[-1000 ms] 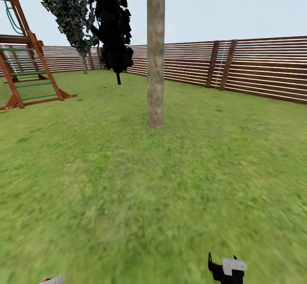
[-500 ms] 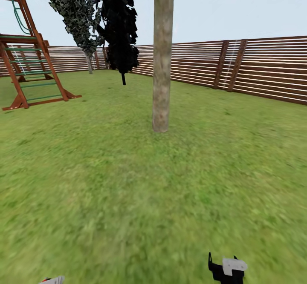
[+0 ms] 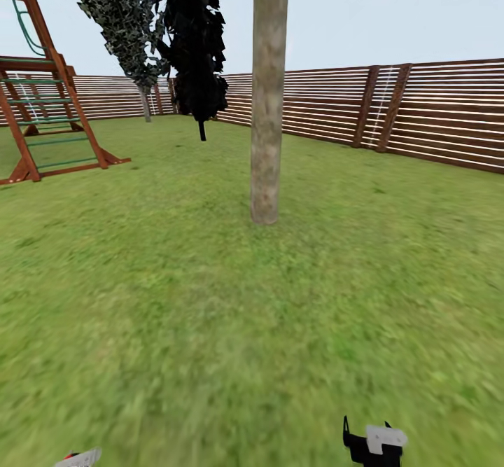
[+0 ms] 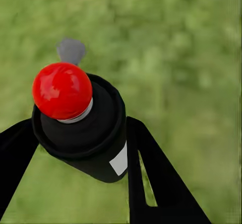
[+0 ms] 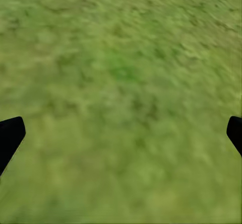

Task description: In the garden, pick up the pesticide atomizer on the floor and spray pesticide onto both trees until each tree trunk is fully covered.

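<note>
In the left wrist view my left gripper [image 4: 83,138] is shut on the pesticide atomizer [image 4: 75,118], a dark bottle with a red round top and a small white label, held over blurry grass. Its whitish-red tip [image 3: 78,458] peeks in at the head view's lower edge. The nearest tree trunk [image 3: 269,96], mottled grey-brown, stands ahead on the lawn [image 3: 210,299], some way off. A second tree [image 3: 145,103] with a thin grey trunk stands far back by the fence. My right gripper [image 3: 371,442] hangs low at the right; its fingers stand wide apart over grass [image 5: 121,133], open and empty.
A brown slatted fence [image 3: 434,113] closes the lawn at the back and right. A wooden climbing frame [image 3: 42,110] stands at the left. A black-leaved plant [image 3: 199,54] rises between the two trees. Grass stretches between me and the near trunk.
The whole head view has shifted: the near trunk sits slightly further right and lower, looking a bit larger, so the camera has moved towards it. Both grippers keep their places.
</note>
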